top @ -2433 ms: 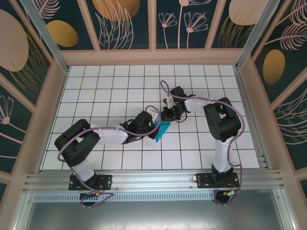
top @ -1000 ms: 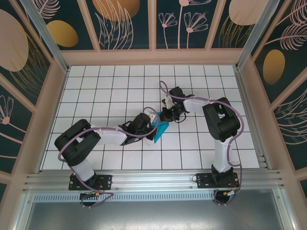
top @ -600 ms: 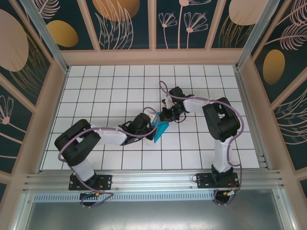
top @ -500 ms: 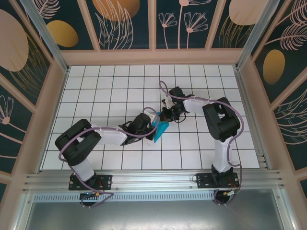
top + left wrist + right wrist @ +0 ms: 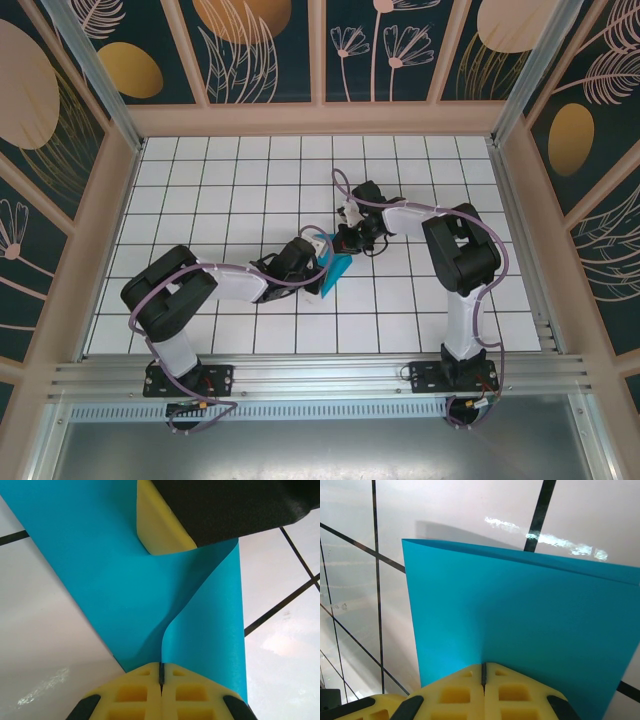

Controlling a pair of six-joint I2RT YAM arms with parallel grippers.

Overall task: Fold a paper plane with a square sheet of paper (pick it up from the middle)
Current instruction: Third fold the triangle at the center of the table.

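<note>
Left jaws: clamped fully closed on paper (image 5: 100,570) edge (sheet curling just ahead). Right jaws: likewise pinched closed on the folded paper. Paper position: middle of table (image 5: 200,180), held between both jaws.

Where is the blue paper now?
In the top view, the paper is near the middle of the table, gripped by the left pincer and right pincer.

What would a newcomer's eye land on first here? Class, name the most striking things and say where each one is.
The bright cyan-blue sheet of paper stands out at the middle of the white gridded table, folded over on itself. The left gripper and right gripper meet there, each pinched shut on an edge of it.
</note>
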